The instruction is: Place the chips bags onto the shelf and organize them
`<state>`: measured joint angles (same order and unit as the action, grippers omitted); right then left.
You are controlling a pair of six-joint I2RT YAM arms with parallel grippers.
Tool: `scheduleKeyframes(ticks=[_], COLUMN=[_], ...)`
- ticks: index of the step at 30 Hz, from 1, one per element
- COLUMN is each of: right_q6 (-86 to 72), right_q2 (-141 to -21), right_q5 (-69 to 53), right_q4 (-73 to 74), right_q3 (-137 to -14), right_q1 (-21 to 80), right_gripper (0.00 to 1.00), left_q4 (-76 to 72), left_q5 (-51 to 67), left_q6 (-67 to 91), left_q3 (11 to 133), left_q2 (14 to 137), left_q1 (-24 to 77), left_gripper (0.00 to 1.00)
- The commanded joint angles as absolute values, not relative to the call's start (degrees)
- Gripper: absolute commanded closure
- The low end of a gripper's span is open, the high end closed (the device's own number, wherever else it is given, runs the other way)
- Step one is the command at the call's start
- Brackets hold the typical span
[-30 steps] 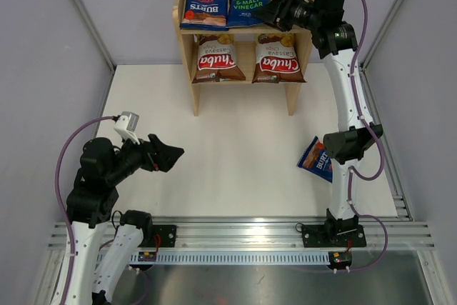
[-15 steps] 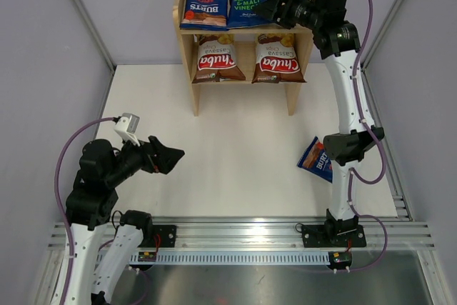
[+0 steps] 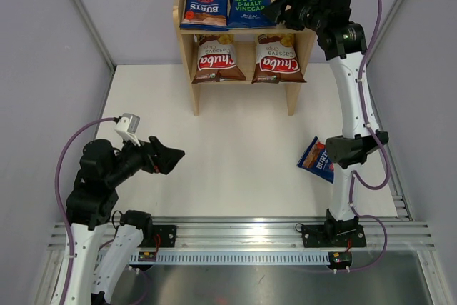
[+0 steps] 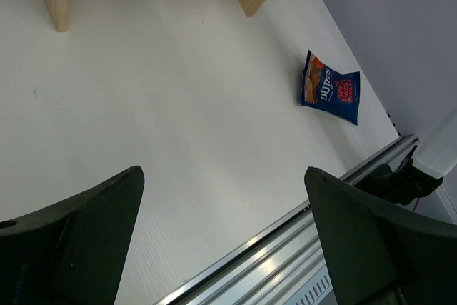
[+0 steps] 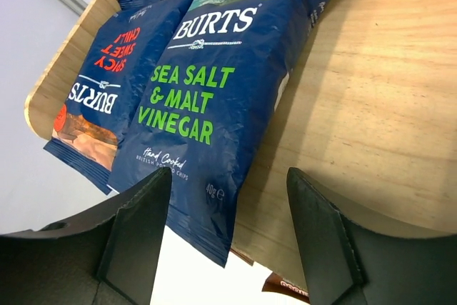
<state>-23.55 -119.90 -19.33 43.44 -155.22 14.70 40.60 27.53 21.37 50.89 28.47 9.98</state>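
Status: right tool released | sea-salt bag just ahead, on shelf | left tool released

Looks onto light wooden shelf top: glossy dark blue sea-salt-vinegar bag flat, touching matching sweet-chilli bag at left edge; black tool spread, empty.

Robotics lab test cell. Plain grey wall panels closed in white table on three sides, with bare aluminium struts running along panel joins. Slotted aluminium rail ran along near edge; left arm and right arm were bolted to it. Purple cables looped exposed over arms. Small wooden shelf with chips bags stood as staged prop, like mock shop display. Brushed metal sheet lay below rail. Lighting was flat and even.
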Motion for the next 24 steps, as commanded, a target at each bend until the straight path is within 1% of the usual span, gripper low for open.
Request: scheduleKeyframes(ticks=[1, 4, 5, 8, 9, 11, 12, 13, 15, 16, 17, 18, 19, 22, 24], right_q6=[-21.71, -21.71, -21.71, -21.36, -20.57, -18.47, -17.67, -16.71, -13.72, -13.1, -12.49, -11.96, -11.52, -9.93, -9.84], right_q2=[-115.94, -113.22, -112.42, -108.47, -107.06, -101.88, -99.86, -95.32, -89.5, -82.34, -78.44, -74.4, -67.05, -58.22, -56.87], right_q5=[-17.75, -18.63, -18.81, -20.04, -20.39, -20.65, -20.39, -19.87, -19.43, -18.99, -18.46, -17.06, -15.75, -11.61, -9.24], right_q4=[45.7, 45.7, 45.79, 46.32, 47.01, 48.33, 49.04, 49.91, 50.71, 49.76, 48.01, 44.33, 42.99, 43.76, 48.68], right_q3=[-156.18, -156.18, -156.09, -155.04, -154.34, -150.05, -145.59, -142.85, -131.09, -125.74, -119.94, -108.83, -104.02, -90.41, -83.54], right_q1=[15.29, 15.21, 15.21, 15.21, 15.21, 15.21, 15.21, 15.21, 15.21, 15.21, 15.21, 15.12, 15.12, 15.03, 15.03], right_gripper=[0.25, 0.22, 0.2, 0.09, 0.01, 0.01, 0.01, 0.01, 0.01, 0.01, 0.01, 0.01, 0.0, 0.01, 0.01], left_q4=[38.58, 38.15, 37.88, 37.44, 37.35, 37.44, 37.44, 37.44, 37.18, 37.18, 37.18, 37.09, 37.09, 37.09, 37.0], left_q5=[26.63, 26.02, 26.02, 25.84, 25.84, 24.97, 24.87, 24.7, 24.26, 24.17, 24.08, 24.17, 24.17, 24.52, 24.52], left_q6=[20.48, 20.48, 20.57, 20.65, 20.65, 20.57, 20.57, 20.57, 20.65, 20.74, 20.74, 20.66, 20.65, 20.65, 20.57], left_q3=[49.57, 48.26, 47.9, 46.67, 46.58, 46.49, 46.49, 46.41, 46.06, 45.97, 45.79, 45.88, 45.88, 45.79, 45.88], left_q2=[28.12, 28.21, 28.39, 28.91, 29.18, 29.09, 29.09, 29.0, 28.83, 28.83, 28.83, 28.83, 28.92, 29.09, 29.0], left_q1=[10.2, 10.19, 10.2, 10.2, 10.2, 10.2, 10.2, 10.2, 10.11, 10.11, 10.11, 10.11, 10.11, 10.11, 10.11], left_gripper=[0.01, 0.01, 0.01, 0.01, 0.01, 0.01, 0.01, 0.01, 0.01, 0.01, 0.01, 0.01, 0.01, 0.01, 0.01])
